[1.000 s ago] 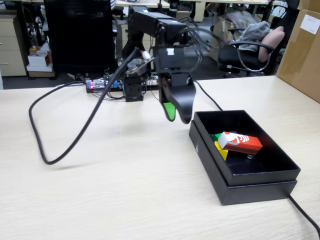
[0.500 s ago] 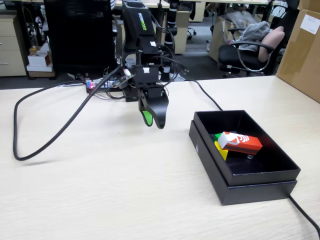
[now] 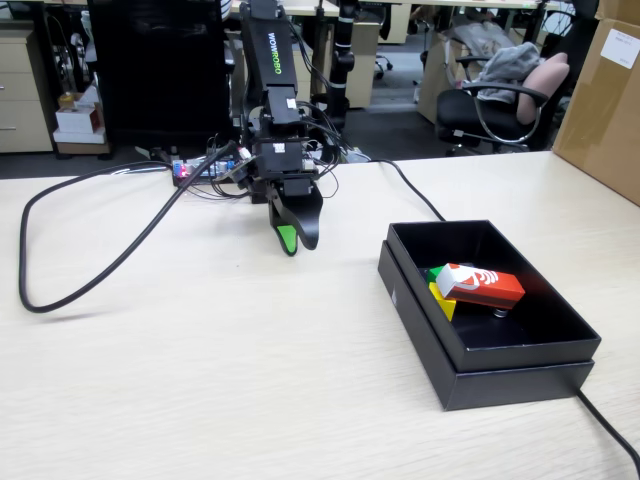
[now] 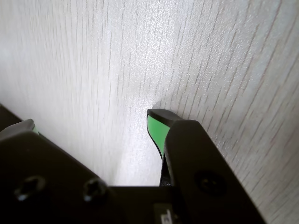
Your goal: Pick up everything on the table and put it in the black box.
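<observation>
The black box (image 3: 470,355), shallow and matte with a stepped lower rim, sat open on the right part of the light wood-grain table (image 3: 220,370) in the fixed view. Inside it, toward its left wall, the red-and-white carton (image 3: 482,285) lay tilted with its white swirl mark facing up, resting on top of the two cubes. The yellow cube (image 3: 443,299) showed beneath the carton's near-left end, and only a sliver of the green cube (image 3: 434,273) peeked out just behind it.
</observation>
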